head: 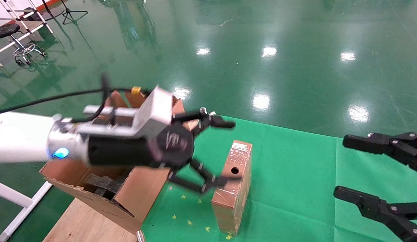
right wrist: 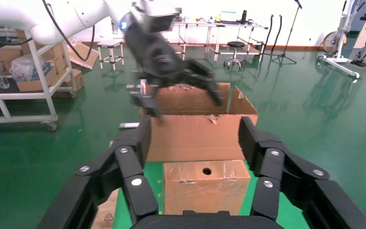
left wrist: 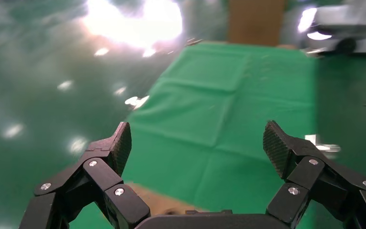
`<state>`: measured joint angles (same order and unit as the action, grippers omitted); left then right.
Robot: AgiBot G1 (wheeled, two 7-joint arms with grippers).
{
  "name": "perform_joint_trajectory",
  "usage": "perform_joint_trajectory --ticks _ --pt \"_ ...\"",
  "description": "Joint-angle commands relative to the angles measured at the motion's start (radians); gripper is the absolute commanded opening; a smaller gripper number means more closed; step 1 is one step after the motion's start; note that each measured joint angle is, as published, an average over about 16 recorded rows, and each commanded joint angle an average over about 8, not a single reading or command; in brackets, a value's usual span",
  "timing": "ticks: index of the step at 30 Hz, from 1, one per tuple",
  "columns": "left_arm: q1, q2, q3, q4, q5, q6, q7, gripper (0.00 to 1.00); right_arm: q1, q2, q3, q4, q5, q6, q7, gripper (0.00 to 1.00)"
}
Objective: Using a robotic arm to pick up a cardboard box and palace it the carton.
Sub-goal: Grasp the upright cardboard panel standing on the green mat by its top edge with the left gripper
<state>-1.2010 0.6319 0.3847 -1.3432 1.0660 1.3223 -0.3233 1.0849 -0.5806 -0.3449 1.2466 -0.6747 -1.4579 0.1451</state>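
The reddish-brown cardboard box [head: 232,191] stands on edge on the green cloth, its narrow top face with a round hole [head: 234,170] facing up. The white left arm's gripper [head: 228,153] is open just above and beside the box's top, its lower finger close to the hole. In the left wrist view the gripper [left wrist: 198,143] is open and empty, with a strip of the box [left wrist: 147,200] under it. The tan carton [head: 94,195] with black foam [head: 100,184] lies behind that arm. My right gripper [head: 341,166] is open at the right edge. In the right wrist view it [right wrist: 193,143] faces the box [right wrist: 205,188] and carton [right wrist: 195,133].
The green cloth [head: 295,168] covers the work surface, with small yellow scraps [head: 188,222] by the box. A wooden board [head: 84,222] lies under the carton. A white rack leg [head: 13,198] stands at the left. A stool [head: 6,30] and stands are far off on the green floor.
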Motion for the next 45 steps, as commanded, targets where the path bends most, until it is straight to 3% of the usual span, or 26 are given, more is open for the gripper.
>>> perform_joint_trajectory --ticks 1,6,14,27,33,45 --pt "-0.022 0.009 0.019 -0.007 0.059 -0.048 -0.039 1.0 0.0 0.0 0.0 0.0 0.0 0.0 0.0 0.0" --pt "-0.131 0.078 0.092 -0.005 0.221 -0.102 -0.201 1.0 0.0 0.0 0.0 0.0 0.0 0.0 0.0 0.0" --pt "-0.264 0.147 0.174 -0.003 0.373 -0.108 -0.52 1.0 0.0 0.0 0.0 0.0 0.0 0.0 0.0 0.0" --pt "-0.468 0.259 0.334 -0.013 0.58 0.11 -0.831 1.0 0.0 0.0 0.0 0.0 0.0 0.0 0.0 0.0" --pt "-0.542 0.328 0.414 -0.01 0.671 0.204 -1.023 1.0 0.0 0.0 0.0 0.0 0.0 0.0 0.0 0.0" --pt "-0.623 0.427 0.627 -0.009 0.787 0.24 -1.401 1.0 0.0 0.0 0.0 0.0 0.0 0.0 0.0 0.0"
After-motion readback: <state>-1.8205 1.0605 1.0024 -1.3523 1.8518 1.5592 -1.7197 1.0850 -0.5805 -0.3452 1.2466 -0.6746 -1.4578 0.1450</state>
